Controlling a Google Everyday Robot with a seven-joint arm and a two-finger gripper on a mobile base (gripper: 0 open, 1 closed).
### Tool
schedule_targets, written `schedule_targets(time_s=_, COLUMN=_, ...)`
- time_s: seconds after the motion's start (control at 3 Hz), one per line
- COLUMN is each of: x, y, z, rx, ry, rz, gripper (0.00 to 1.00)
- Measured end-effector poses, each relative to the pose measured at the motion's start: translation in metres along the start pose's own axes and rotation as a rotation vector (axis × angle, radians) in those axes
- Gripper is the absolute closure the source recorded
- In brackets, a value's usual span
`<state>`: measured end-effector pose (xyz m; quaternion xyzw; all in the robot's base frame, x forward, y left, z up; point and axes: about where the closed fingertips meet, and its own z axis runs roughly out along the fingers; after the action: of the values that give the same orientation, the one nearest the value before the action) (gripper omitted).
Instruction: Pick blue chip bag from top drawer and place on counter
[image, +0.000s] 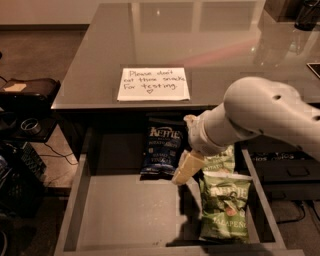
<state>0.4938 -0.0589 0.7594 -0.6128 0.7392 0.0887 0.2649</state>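
Observation:
The blue chip bag lies flat at the back of the open top drawer, with white Kettle lettering on its front. My gripper hangs over the drawer just right of the bag's lower right corner, its cream fingers pointing down and to the left. The white arm reaches in from the right and hides part of the drawer's back right. The glossy grey counter lies above the drawer and bears a white handwritten note.
Two light green Kettle bags lie on the drawer's right side, one in front and one behind, partly under the arm. Dark equipment and cables stand on the floor at the left.

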Motion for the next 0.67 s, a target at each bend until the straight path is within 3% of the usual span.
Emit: schedule_targets(time_s=0.67, x=-0.009, y=-0.001, z=0.068, rx=-0.007, ry=-0.06, rz=-0.09, gripper=0.0)
